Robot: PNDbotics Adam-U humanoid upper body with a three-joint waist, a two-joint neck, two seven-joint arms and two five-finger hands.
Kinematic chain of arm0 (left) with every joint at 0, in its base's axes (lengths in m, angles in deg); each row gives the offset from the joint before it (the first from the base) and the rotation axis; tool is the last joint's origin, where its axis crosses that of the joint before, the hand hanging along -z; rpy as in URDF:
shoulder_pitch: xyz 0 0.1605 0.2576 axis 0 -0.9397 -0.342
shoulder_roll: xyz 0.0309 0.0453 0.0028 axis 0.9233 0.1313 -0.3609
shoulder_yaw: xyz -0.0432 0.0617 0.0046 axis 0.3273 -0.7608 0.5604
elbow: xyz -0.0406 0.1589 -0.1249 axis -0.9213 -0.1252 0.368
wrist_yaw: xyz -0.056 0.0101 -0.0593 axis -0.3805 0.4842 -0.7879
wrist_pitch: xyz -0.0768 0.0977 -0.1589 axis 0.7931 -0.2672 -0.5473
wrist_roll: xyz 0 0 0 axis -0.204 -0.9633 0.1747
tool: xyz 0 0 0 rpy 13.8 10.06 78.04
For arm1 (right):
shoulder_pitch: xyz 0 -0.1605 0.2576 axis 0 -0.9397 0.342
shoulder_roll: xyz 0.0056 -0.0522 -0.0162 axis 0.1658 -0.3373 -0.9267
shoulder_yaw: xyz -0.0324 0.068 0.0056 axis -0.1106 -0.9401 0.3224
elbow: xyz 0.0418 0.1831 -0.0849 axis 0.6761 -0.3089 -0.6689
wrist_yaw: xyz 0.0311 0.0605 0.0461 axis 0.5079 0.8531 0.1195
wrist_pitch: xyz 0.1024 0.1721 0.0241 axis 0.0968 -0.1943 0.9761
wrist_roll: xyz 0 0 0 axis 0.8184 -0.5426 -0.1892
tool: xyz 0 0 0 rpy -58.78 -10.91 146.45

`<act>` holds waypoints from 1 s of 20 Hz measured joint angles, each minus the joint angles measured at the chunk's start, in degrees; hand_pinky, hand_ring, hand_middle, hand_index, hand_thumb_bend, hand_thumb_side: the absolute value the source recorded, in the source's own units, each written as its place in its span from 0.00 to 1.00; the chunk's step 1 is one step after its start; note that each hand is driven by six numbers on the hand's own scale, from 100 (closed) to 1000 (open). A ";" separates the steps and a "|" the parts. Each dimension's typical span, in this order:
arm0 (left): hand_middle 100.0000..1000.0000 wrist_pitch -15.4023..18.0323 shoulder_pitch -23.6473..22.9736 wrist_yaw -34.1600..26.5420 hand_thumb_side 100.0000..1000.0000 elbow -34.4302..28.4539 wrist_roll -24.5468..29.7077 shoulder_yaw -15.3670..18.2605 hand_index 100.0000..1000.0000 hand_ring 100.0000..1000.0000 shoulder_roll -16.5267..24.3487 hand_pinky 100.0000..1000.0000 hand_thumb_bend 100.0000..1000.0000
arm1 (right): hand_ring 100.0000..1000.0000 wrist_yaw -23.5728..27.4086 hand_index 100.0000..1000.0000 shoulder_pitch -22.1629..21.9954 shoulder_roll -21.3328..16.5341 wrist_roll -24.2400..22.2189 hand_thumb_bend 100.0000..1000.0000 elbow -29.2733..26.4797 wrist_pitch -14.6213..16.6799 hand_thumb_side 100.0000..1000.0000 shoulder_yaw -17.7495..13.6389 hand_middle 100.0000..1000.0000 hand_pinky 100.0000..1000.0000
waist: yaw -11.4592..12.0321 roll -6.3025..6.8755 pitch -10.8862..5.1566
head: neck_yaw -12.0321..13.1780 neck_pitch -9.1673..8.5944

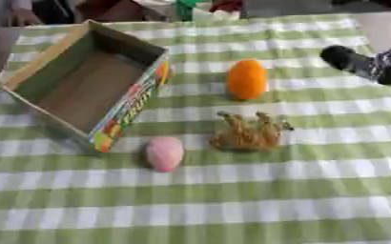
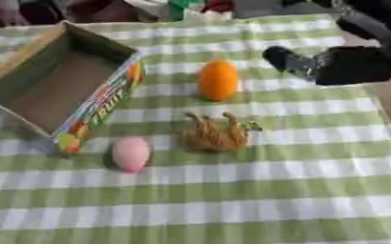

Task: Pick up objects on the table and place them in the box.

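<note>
**Right hand closes in on the orange thing**

Right hand (image 2: 295, 63) comes in from the upper right, dark and blurred; whether its fingers are spread or curled cannot be told, and it holds nothing that shows. No left hand appears in either view.

Just to the hand's left, apart from it, an orange oval object (image 2: 218, 79) stands on the green-checked counter (image 2: 232, 200), its long axis running away from the robot. It is the nearest thing to the hand, so it is probably the next pick. Below it lies a brown, legged toy (image 2: 216, 133) on its side, and further left a pink egg-shaped thing (image 2: 131, 153), close to the near corner of the box (image 1: 32, 62).

All three objects are still on the counter. The box sits at the left, open-topped and apparently empty, turned askew. Its colourful side panel (image 2: 98, 107) carries large letters that may read "FRUIT", though this is uncertain.

To reach the box, the orange object must travel leftwards across the counter.
</note>
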 measured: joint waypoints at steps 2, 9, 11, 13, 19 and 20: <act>0.79 -0.06 -0.01 0.03 1.00 0.00 0.09 0.00 0.88 0.77 0.15 0.74 0.15 | 0.87 0.55 0.90 0.01 0.00 -1.41 0.48 0.00 -0.56 1.00 0.61 0.84 0.88 | 0.00 -0.12 0.00 | -0.01 0.08; 0.79 -0.06 -0.01 0.10 1.00 0.00 0.38 0.00 0.88 0.77 0.24 0.74 0.14 | 0.88 1.02 0.91 0.75 0.26 -5.22 0.50 0.00 -3.00 1.00 3.08 0.83 0.88 | 0.46 -0.19 0.00 | -0.63 0.42; 0.79 -0.04 -0.01 0.10 1.00 0.00 0.39 0.00 0.88 0.77 0.24 0.74 0.14 | 0.88 0.97 0.92 1.41 0.87 -6.43 0.51 0.00 -3.79 1.00 3.87 0.83 0.88 | 0.69 -0.19 0.02 | -0.79 0.42; 0.79 -0.04 0.00 0.10 1.00 0.00 0.42 0.00 0.88 0.77 0.24 0.74 0.14 | 0.88 0.56 0.92 2.07 1.71 -7.56 0.51 0.00 -4.47 1.00 4.63 0.83 0.88 | 0.80 -0.20 0.10 | -0.97 0.42; 0.79 0.07 0.03 0.10 1.00 0.00 0.55 -0.02 0.87 0.76 0.24 0.75 0.13 | 0.89 -0.62 0.96 3.41 4.45 -10.75 0.51 0.04 -6.29 1.00 6.77 0.83 0.89 | 1.09 -0.36 0.49 | -1.34 0.50; 0.79 0.08 0.04 0.10 1.00 0.00 0.57 -0.02 0.87 0.76 0.24 0.75 0.13 | 0.89 -0.80 0.96 3.72 4.86 -11.31 0.51 0.12 -6.43 0.99 7.13 0.83 0.89 | 1.15 -0.37 0.55 | -1.40 0.69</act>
